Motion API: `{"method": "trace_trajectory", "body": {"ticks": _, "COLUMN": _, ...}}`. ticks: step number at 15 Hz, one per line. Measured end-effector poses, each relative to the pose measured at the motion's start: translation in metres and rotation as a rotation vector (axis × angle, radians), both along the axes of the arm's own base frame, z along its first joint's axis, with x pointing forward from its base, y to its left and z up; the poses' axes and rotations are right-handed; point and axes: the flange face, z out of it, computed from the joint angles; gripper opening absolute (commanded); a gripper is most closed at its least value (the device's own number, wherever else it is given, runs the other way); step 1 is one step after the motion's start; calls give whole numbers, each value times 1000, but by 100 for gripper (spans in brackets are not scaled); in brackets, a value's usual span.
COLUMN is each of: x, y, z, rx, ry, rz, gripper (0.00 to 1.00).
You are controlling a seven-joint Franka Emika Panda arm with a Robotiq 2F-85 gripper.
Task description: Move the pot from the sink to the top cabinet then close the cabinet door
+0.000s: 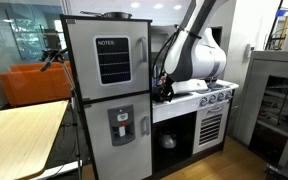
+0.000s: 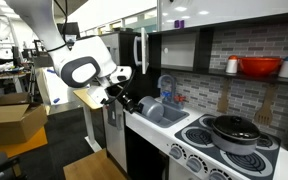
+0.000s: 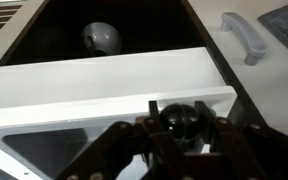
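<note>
My gripper is shut on a round black knob at the edge of a white counter. Beyond the counter the cabinet is dark inside, and a shiny silver pot sits in it. In an exterior view the gripper is at the counter's front corner, above the open lower cabinet where the pot shows. In an exterior view the gripper is beside the sink, which holds a grey pot.
A dark lidded pot stands on the stove. A red bowl sits on the upper shelf. The toy fridge stands close beside the arm. A grey handle lies to the right of the counter.
</note>
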Motion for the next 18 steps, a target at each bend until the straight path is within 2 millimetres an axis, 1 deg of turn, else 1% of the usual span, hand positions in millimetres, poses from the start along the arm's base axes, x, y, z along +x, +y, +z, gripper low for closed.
{"method": "trace_trajectory", "body": {"ticks": 5, "x": 0, "y": 0, "z": 1, "rx": 0, "ry": -2, "rz": 0, "gripper": 14}}
{"method": "trace_trajectory", "body": {"ticks": 8, "x": 1, "y": -1, "z": 7, "rx": -2, "ry": -15, "rz": -2, "gripper": 14}}
{"method": "trace_trajectory", "body": {"ticks": 12, "x": -2, "y": -1, "z": 26, "rx": -5, "ry": -44, "rz": -2, "gripper": 14}}
{"method": "trace_trajectory", "body": {"ticks": 18, "x": -8, "y": -1, "z": 61, "rx": -13, "ry": -109, "rz": -3, "gripper": 14}}
